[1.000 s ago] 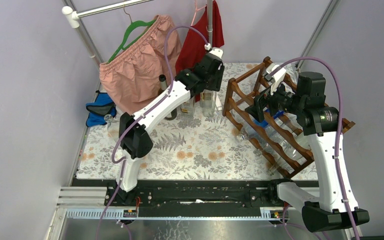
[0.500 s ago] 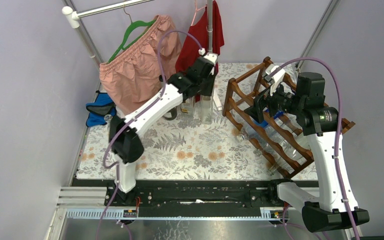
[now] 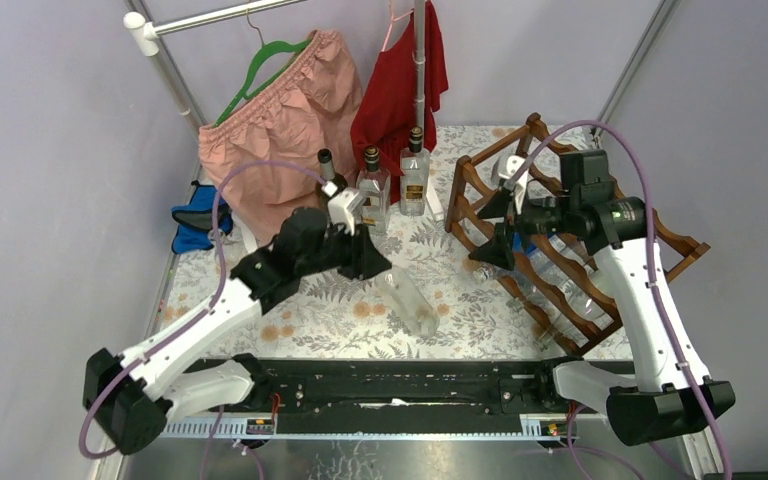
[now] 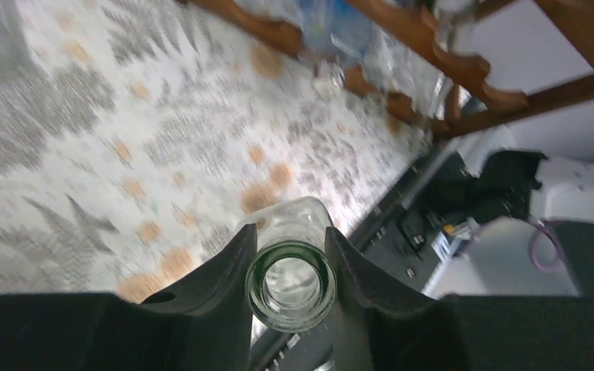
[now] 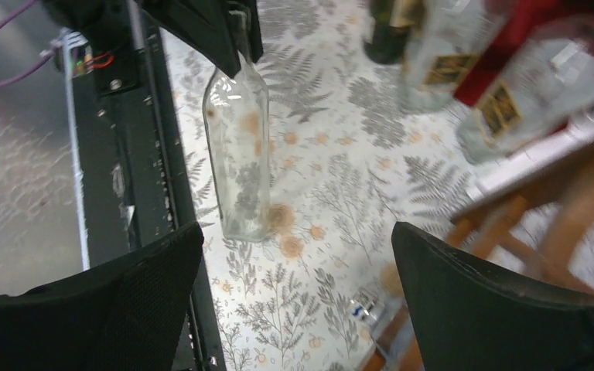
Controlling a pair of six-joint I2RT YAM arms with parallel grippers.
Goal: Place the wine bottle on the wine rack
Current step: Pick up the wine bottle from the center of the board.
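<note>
The bottle [image 3: 410, 303] had been drawn from the far bottles [image 3: 373, 185], clamped in the left fingers [image 4: 216, 287], ready for the rack [image 3: 532, 127]; right fingers [image 5: 108, 301] were held wide.

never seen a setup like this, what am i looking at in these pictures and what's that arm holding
Two robot arms are bolted to a table, each ending in a two-finger gripper. One picture looks down from above; the other two come from wrist cameras. The left gripper is shut on the neck of a clear bottle. The right gripper is open by the wooden rack, which holds bottles. Three more bottles stand at the back, clothes hanging behind.
</note>
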